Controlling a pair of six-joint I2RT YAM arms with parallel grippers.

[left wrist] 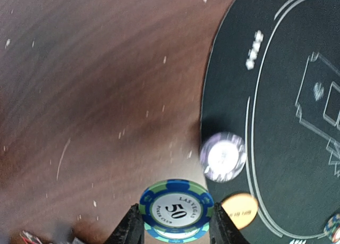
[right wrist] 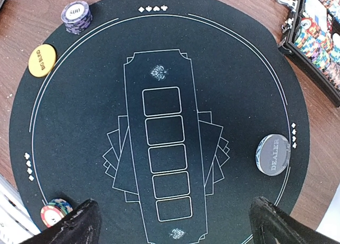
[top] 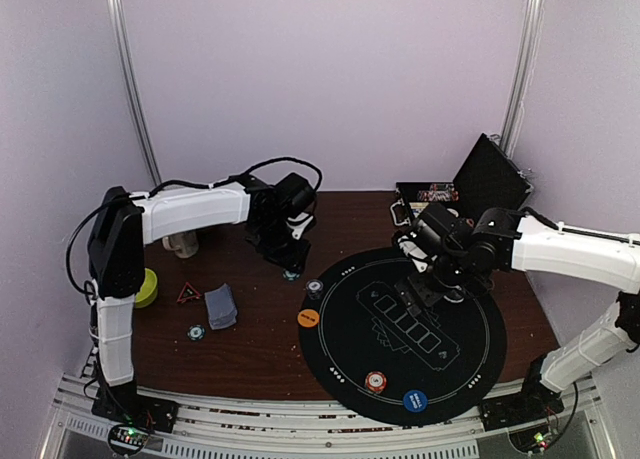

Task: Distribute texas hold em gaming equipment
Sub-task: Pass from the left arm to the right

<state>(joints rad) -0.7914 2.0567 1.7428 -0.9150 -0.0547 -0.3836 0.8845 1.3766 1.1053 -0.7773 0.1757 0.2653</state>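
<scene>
My left gripper (left wrist: pixel 176 224) is shut on a blue and green poker chip (left wrist: pixel 176 208) marked 50, held by its edges just above the wooden table, left of the round black mat (left wrist: pixel 276 122). In the top view that gripper (top: pixel 291 270) hangs near the mat's upper left rim. On that rim sit a purple chip stack (top: pixel 315 287) and an orange disc (top: pixel 309 318). A red-striped chip stack (top: pixel 375 381) and a blue disc (top: pixel 415 400) lie at the near rim. My right gripper (right wrist: pixel 175 229) is open above the mat's centre, holding nothing. A silver dealer disc (right wrist: pixel 273 154) lies on the mat.
A grey-blue card deck (top: pixel 220 306), a loose chip (top: pixel 196 331) and a red triangle (top: pixel 188 294) lie on the table's left part. A cream mug (top: pixel 181 244) stands behind them. An open chip case (top: pixel 437 192) with raised lid sits at the back right.
</scene>
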